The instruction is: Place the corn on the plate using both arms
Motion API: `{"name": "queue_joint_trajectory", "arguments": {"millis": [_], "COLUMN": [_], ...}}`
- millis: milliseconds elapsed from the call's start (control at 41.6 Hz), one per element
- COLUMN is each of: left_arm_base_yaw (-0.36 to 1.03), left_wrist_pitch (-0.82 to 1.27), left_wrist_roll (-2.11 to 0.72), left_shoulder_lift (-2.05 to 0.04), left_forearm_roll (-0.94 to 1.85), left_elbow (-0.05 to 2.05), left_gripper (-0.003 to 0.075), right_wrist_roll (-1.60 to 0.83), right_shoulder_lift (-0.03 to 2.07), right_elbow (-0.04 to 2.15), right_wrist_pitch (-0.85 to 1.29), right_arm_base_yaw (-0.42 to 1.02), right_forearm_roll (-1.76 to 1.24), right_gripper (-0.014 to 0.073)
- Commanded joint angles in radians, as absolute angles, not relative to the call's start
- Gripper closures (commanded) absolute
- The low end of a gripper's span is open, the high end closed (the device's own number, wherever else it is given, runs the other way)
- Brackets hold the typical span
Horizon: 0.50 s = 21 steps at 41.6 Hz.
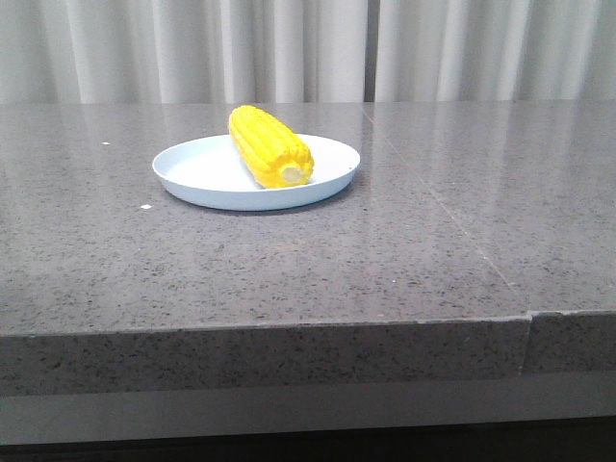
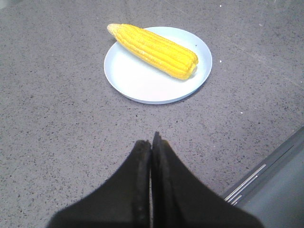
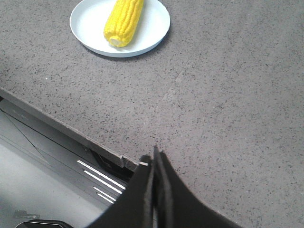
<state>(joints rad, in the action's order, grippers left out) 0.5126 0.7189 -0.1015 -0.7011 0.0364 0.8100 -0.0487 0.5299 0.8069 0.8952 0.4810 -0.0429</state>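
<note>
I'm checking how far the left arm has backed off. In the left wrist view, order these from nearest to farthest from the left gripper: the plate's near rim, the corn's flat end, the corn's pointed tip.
From the left gripper, shut above the table:
1. The plate: its near rim, straight ahead.
2. The corn: its flat end, on the plate's right side.
3. The corn's pointed tip, over the plate's far left rim.

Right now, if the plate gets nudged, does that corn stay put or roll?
Likely to roll: the corn cob is rounded and tapered, lying on its side across the plate. The low rim may not stop it. It looks stiff, and its ridged kernels should give some grip.
</note>
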Motion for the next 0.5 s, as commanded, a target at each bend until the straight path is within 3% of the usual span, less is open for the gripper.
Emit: {"name": "queue_joint_trajectory", "arguments": {"millis": [0, 384, 480], "left_arm_base_yaw": [0.516, 0.513, 0.457], "left_wrist_pitch": [0.649, 0.649, 0.647], "left_wrist_roll": [-0.090, -0.090, -0.090], "left_shoulder_lift": [-0.698, -0.687, -0.650], "left_forearm_roll": [0.047, 0.047, 0.057], "left_elbow": [0.837, 0.827, 0.804], "left_gripper": [0.0740, 0.0740, 0.0740], "right_wrist_roll": [-0.056, -0.056, -0.056], "right_shoulder_lift": [0.533, 0.533, 0.533], "right_elbow": [0.830, 0.830, 0.830], "right_wrist_pitch": [0.830, 0.830, 0.830], "right_arm_base_yaw": [0.482, 0.482, 0.482], "right_forearm_roll": [-0.036, -0.037, -0.037], "right_gripper": [0.0662, 0.0662, 0.0662]}}
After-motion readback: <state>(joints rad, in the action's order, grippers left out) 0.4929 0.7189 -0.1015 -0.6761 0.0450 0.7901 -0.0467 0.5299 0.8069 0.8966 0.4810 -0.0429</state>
